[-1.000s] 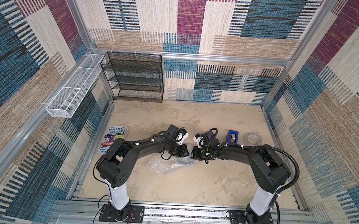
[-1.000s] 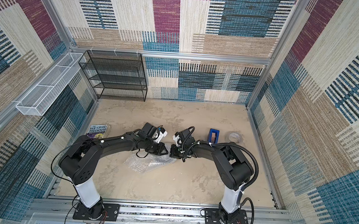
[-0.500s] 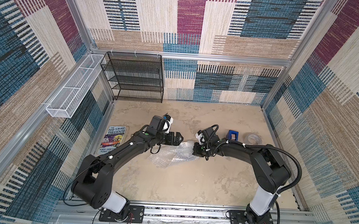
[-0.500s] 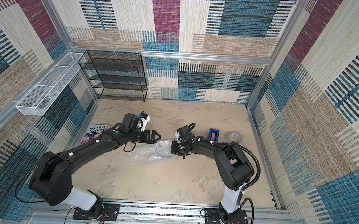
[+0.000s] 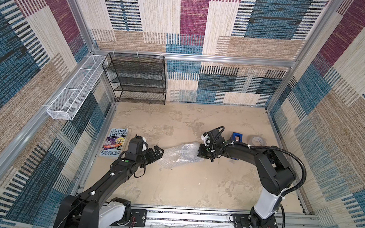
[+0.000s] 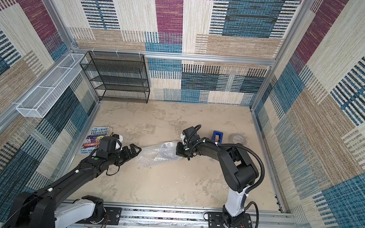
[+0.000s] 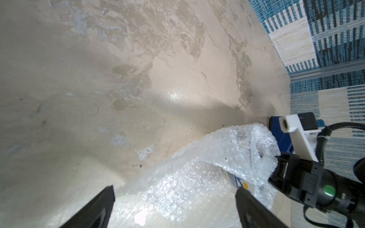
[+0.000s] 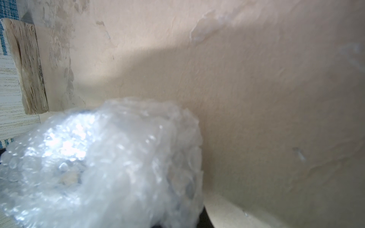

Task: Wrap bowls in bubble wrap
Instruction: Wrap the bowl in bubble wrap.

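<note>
The bowl (image 7: 242, 182) sits near the middle of the counter (image 5: 176, 123), mostly under the bubble wrap (image 5: 179, 156), with only a sliver of blue pattern and its yellow dot showing in the left wrist view. The wrap's long axis runs arm to arm. The right fingers (image 5: 201, 153) are clenched on the bunched end over the bowl, while the loose tail points at the left fingers (image 5: 158, 150), which are spread wide and empty just short of it, so the left arm looks nearer for the next fold.
</note>
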Controlling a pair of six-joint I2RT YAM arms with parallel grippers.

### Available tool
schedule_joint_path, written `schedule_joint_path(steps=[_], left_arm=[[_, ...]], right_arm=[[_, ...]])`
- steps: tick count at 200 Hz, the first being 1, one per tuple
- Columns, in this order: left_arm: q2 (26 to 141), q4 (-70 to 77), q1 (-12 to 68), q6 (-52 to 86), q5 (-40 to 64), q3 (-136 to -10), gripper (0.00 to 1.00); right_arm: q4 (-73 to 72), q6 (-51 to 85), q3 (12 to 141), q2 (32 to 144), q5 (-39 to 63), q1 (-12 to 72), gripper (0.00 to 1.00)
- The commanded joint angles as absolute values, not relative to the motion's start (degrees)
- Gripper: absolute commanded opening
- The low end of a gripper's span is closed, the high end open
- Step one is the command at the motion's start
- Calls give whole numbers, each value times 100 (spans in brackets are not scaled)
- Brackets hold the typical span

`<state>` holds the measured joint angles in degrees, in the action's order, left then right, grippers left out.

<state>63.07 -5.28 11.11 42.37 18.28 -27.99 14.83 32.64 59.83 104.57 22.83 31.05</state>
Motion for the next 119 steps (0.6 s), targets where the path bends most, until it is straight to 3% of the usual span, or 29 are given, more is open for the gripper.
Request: schedule_joint_path(steps=[1, 91, 119], left_arm=[[6396, 203, 1038, 4409, 2093, -2648, 99], [7979, 848, 1028, 4083, 2772, -2918, 99], [8269, 1430, 1028, 4304, 3266, -2771, 84]], right_arm=[[1277, 3175, 6038, 10494, 2501, 3111, 0], [1213, 3198, 5963, 10438, 2556, 3111, 0], [1171, 3215, 5962, 10509, 2594, 3111, 0]])
